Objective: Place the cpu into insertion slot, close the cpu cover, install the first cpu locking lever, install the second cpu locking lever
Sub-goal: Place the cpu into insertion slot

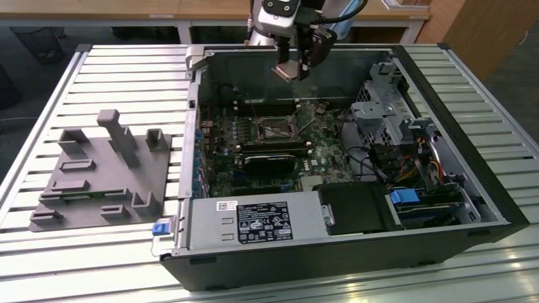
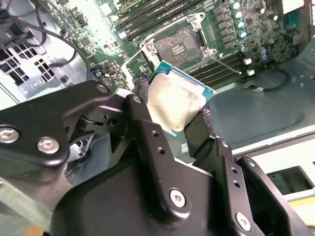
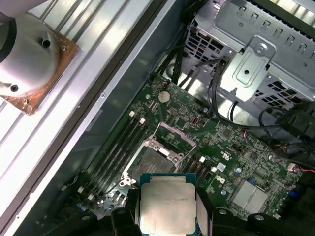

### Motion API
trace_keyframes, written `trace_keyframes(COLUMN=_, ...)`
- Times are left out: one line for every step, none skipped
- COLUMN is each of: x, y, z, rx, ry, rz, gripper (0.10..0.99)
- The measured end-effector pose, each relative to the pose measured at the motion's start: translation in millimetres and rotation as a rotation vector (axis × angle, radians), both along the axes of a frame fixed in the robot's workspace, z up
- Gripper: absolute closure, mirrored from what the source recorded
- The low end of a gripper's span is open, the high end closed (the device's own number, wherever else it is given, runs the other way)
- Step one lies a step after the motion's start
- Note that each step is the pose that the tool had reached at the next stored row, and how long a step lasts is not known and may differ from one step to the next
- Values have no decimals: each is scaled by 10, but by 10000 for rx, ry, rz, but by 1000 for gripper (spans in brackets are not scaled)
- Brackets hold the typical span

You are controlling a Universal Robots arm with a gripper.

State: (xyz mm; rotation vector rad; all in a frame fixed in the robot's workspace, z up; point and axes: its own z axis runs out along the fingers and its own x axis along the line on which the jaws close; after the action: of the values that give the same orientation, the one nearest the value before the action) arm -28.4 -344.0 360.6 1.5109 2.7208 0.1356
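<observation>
Gripper [image 2: 174, 105]: my fingers are clamped on two opposite edges of the cpu [image 2: 177, 101].
Cpu position: held in the air above the insertion slot [image 2: 179, 45], apart from it, metal face up.
Insertion slot: recessed centre exposed.
Cpu cover [image 3: 173, 136]: raised open at one edge of the insertion slot.
Surroundings: memory slots [image 3: 115, 155] just beside the insertion slot; black heatsink [image 1: 269, 165] near it; drive cage [image 3: 256, 64] and cables [image 1: 370, 164] well apart from it.
</observation>
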Motion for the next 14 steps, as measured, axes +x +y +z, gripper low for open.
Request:
trace_keyframes(x=0, y=0, z=0, rx=0, ry=0, rz=-95, gripper=545)
trace_keyframes(x=0, y=0, z=0, rx=0, ry=0, rz=-192, gripper=545)
trace_keyframes(x=0, y=0, z=-1, rx=0, ry=0, rz=-287, gripper=545)
trace_keyframes(x=0, y=0, z=-1, rx=0, ry=0, rz=-381, gripper=545)
trace_keyframes(x=0, y=0, z=-1, rx=0, ry=0, rz=-473, gripper=545)
trace_keyframes(x=0, y=0, z=-2, rx=0, ry=0, rz=-561, gripper=545)
trace_keyframes(x=0, y=0, z=-2, rx=0, ry=0, rz=-649, gripper=545)
trace_keyframes(x=0, y=0, z=-2, rx=0, ry=0, rz=-740, gripper=545)
trace_keyframes(x=0, y=0, z=-3, rx=0, ry=0, rz=-840, gripper=545)
trace_keyframes(x=0, y=0, z=-3, rx=0, ry=0, rz=-930, gripper=545)
trace_keyframes(x=0, y=0, z=-3, rx=-1, ry=0, rz=-1019, gripper=545)
trace_keyframes(x=0, y=0, z=-4, rx=0, ry=0, rz=-1110, gripper=545)
trace_keyframes(x=0, y=0, z=-4, rx=0, ry=0, rz=-1203, gripper=545)
trace_keyframes(x=0, y=0, z=-5, rx=0, ry=0, rz=-1296, gripper=545)
